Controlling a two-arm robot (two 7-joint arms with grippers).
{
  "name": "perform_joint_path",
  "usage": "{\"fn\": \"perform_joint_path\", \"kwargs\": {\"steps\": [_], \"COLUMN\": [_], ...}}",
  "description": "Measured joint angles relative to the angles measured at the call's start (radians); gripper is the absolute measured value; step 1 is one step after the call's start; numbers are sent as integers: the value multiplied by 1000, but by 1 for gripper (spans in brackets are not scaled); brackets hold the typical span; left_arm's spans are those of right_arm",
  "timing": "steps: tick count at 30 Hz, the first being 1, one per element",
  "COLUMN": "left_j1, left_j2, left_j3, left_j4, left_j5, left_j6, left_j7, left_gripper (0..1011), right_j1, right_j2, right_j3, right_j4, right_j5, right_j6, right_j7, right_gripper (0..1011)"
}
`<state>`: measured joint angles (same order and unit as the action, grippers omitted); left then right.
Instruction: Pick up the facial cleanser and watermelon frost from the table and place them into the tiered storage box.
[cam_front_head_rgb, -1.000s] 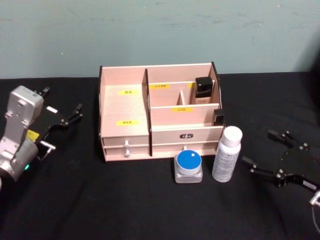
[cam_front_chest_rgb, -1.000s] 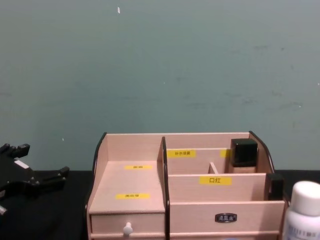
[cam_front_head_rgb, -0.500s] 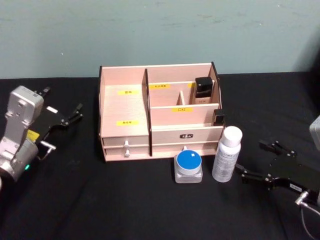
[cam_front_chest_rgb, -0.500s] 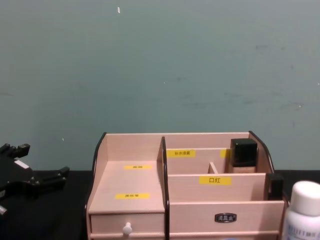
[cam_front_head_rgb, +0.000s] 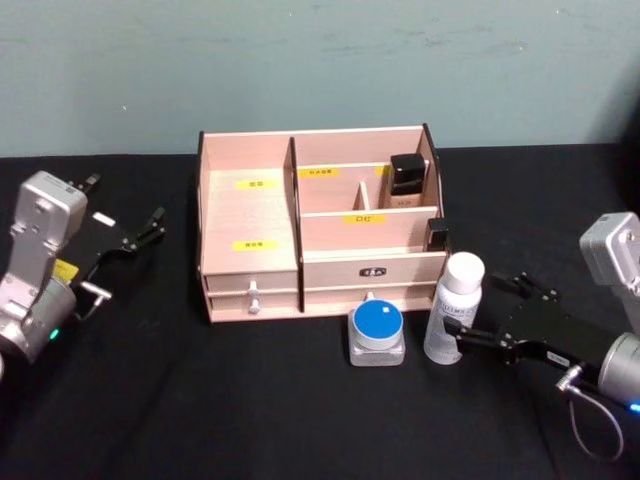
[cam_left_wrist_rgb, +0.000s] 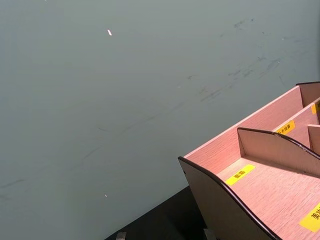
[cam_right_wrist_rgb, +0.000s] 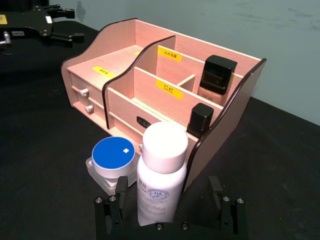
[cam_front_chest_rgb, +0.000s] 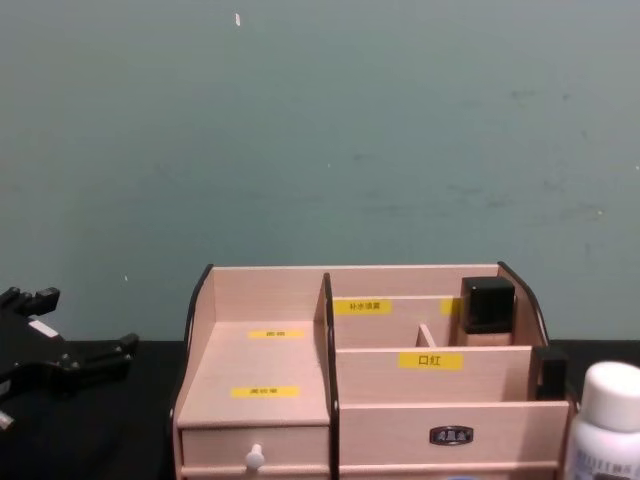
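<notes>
At far left on the black worktop (cam_front_head_rgb: 150, 400), the left end effector (cam_front_head_rgb: 125, 200) rests parked, fingers spread. Centre: the light wooden tiered storage box (cam_front_head_rgb: 250, 215). Just before its drawers stand a blue-lidded clear jar (cam_front_head_rgb: 377, 330) and, beside it, an upright white-capped white bottle (cam_front_head_rgb: 455, 310). At right, the right end effector (cam_front_head_rgb: 488, 308), jaws wide, straddles the bottle, with a gap visible at each finger.
</notes>
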<state>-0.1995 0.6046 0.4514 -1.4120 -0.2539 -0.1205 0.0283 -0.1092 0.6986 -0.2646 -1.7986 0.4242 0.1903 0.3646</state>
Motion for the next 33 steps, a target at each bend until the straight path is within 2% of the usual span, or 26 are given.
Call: {"fn": "perform_joint_path", "kwargs": {"steps": [7, 13, 33], "left_j1": [0, 0, 0], "left_j2": [0, 0, 0], "left_j3": [0, 0, 0], "left_j4": [0, 0, 0], "left_j5": [0, 0, 0], "left_j6": [0, 0, 0], "left_j7": [0, 0, 0], "left_gripper": [1001, 1001, 1001], "right_j1": [46, 67, 64], "right_j2": [-41, -60, -57], "right_j3": [-17, -24, -23], "right_j4": [48, 67, 65], "right_j5": [-18, -29, -28], "right_j6": [-1, 0, -1], "right_j7": [25, 32, 31], "right_gripper": [1000, 1000, 985]}}
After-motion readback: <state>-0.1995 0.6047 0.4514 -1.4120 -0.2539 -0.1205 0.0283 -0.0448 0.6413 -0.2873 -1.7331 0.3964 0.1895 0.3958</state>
